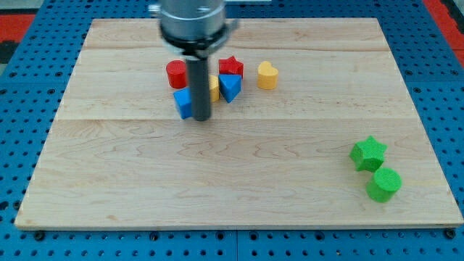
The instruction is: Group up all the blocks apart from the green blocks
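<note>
The pale wooden desk (239,196), a board of light planks, lies on a blue perforated base (22,87). There is no claw on this arm, only a straight dark rod that holds nothing; my tip (201,119) rests on the board just at the right edge of the blue cube-like block (183,103), touching it or very nearly so. Toward the view's top, left of centre, five blocks sit close together: a red cylinder block (175,74) at the cluster's left, the blue cube-like block just below it, a yellow block (214,88) mostly hidden behind the rod so its shape cannot be told, a blue triangular block (230,88) just to the right of that, and a red star-shaped block (231,67) right above the blue triangle. A yellow heart-shaped block (267,75) stands slightly apart at the cluster's right. Well away, near the view's bottom right, a green star-shaped block (368,153) sits just above a green cylinder block (383,184), the two touching or nearly so.
</note>
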Robot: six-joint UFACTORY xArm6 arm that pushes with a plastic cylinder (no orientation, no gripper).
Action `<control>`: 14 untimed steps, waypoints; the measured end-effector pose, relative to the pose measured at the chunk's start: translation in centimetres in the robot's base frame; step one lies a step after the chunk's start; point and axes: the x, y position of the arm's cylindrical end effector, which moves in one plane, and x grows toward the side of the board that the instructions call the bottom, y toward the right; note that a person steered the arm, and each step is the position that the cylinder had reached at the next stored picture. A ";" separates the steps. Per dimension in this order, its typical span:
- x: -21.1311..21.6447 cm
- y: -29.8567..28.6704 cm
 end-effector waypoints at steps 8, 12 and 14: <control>-9.3 17.0; -2.6 13.1; -6.7 20.6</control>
